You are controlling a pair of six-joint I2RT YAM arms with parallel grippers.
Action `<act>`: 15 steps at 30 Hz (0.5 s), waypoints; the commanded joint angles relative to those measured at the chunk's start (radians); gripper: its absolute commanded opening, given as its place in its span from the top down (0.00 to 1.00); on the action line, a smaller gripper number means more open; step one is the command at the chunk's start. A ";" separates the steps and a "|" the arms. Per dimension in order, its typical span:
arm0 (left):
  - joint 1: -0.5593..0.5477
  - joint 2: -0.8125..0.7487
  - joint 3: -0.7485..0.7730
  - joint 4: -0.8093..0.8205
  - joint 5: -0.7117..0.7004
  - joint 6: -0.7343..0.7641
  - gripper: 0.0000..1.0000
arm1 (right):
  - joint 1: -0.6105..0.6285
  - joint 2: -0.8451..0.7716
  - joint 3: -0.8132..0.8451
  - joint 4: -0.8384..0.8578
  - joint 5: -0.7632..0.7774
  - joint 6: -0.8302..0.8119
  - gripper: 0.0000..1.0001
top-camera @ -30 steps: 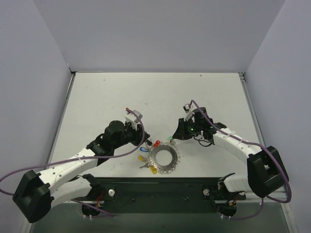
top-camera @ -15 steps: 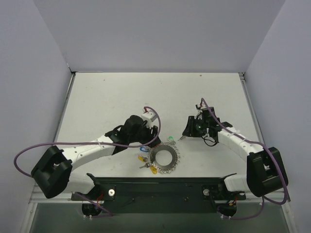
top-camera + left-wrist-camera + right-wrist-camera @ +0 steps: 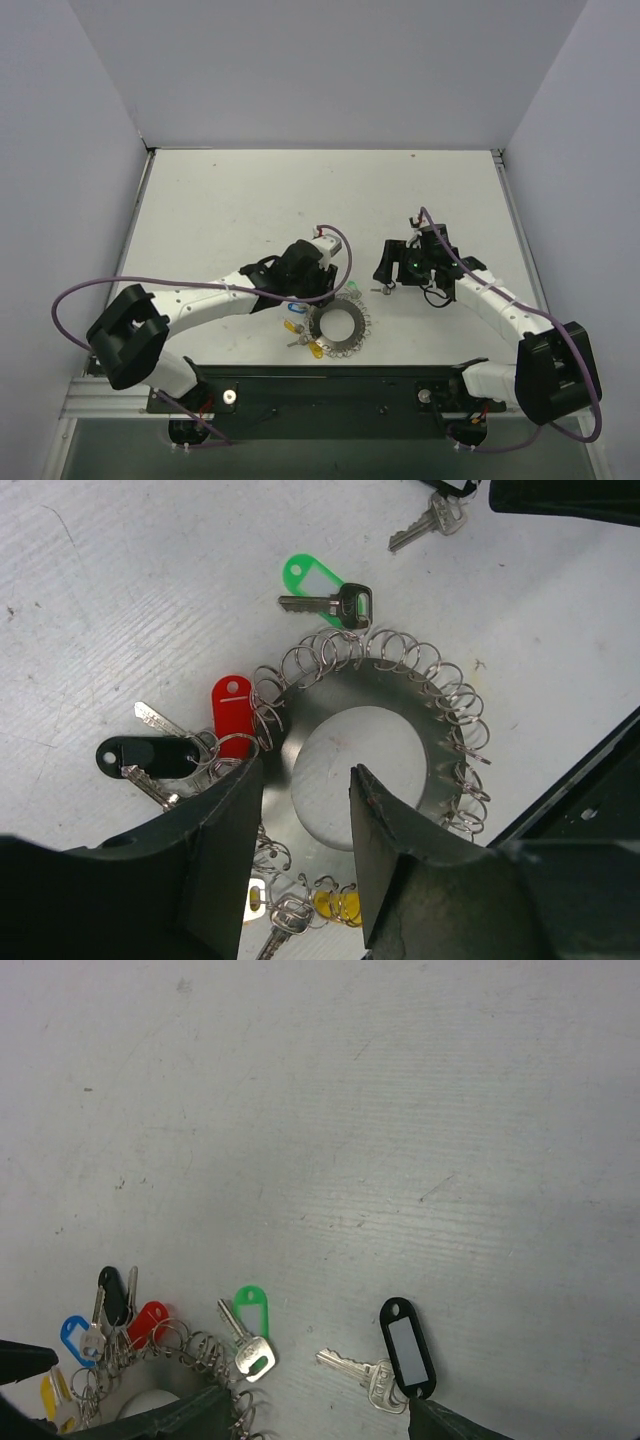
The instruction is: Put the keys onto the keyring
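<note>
our left tool (image 3: 305, 785) hovers with fingers apart over the keyring (image 3: 420, 720) at lower centre; our right tool (image 3: 310, 1428) is spread too, beside the black-tagged key (image 3: 405, 1358) on the desk (image 3: 350, 1110).

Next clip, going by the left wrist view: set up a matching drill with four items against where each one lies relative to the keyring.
Things:
1. green tag
2. red tag
3. yellow tag
4. loose silver key

Places, as seen in the left wrist view:
A. at the left rim of the keyring
B. upper right, apart from the keyring
C. just above its top rim
D. at the bottom, between the fingers of the left tool

Pairs: 1-C, 2-A, 3-D, 4-B
</note>
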 commanded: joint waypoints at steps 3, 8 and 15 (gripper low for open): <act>-0.010 0.063 0.073 -0.036 -0.091 0.026 0.55 | 0.002 -0.003 -0.004 -0.006 0.000 0.007 0.30; -0.010 0.097 0.099 -0.047 -0.104 0.043 0.54 | 0.002 -0.008 -0.009 -0.001 -0.012 0.010 0.30; -0.019 0.091 0.113 -0.058 -0.081 0.056 0.48 | 0.017 0.001 -0.011 -0.026 -0.065 -0.006 0.30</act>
